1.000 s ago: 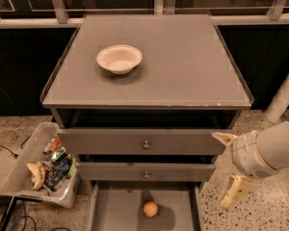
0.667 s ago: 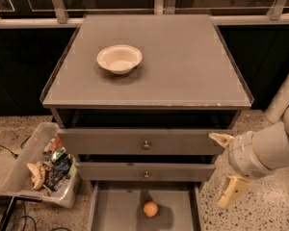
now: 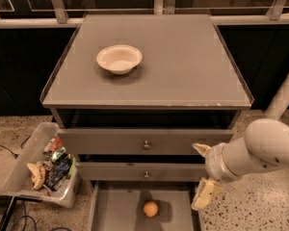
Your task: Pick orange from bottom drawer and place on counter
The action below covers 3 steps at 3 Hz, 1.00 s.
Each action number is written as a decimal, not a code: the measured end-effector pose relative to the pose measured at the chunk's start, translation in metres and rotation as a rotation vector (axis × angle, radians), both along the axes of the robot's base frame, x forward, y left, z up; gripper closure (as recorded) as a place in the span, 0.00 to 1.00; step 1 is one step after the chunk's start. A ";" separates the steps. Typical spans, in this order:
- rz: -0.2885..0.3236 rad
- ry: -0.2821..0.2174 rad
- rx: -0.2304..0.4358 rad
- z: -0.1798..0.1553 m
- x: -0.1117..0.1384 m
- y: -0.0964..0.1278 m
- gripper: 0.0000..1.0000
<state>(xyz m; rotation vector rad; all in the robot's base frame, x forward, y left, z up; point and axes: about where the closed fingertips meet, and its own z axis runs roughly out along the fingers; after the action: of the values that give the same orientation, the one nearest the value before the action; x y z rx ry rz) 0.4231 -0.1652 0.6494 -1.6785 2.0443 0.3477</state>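
The orange lies on the floor of the open bottom drawer, near its middle. The counter is the grey cabinet top above, with a white bowl on its left part. My gripper is at the right, in front of the drawer fronts, above and to the right of the orange. Its two pale fingers are spread apart, one high and one low, with nothing between them. The white arm comes in from the right edge.
Two upper grey drawers with round knobs are shut. A clear bin of trash stands on the floor to the left of the cabinet. Cables lie at the bottom left. A white pipe slants at the right.
The gripper and arm have shifted slightly left and down toward the open drawer. The orange and bowl have not moved.
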 end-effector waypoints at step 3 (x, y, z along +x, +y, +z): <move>-0.101 0.000 0.090 -0.160 0.012 0.012 0.00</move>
<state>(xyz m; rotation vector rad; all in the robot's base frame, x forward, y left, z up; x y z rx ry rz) 0.4347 -0.1529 0.4898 -1.5158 2.0724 0.3993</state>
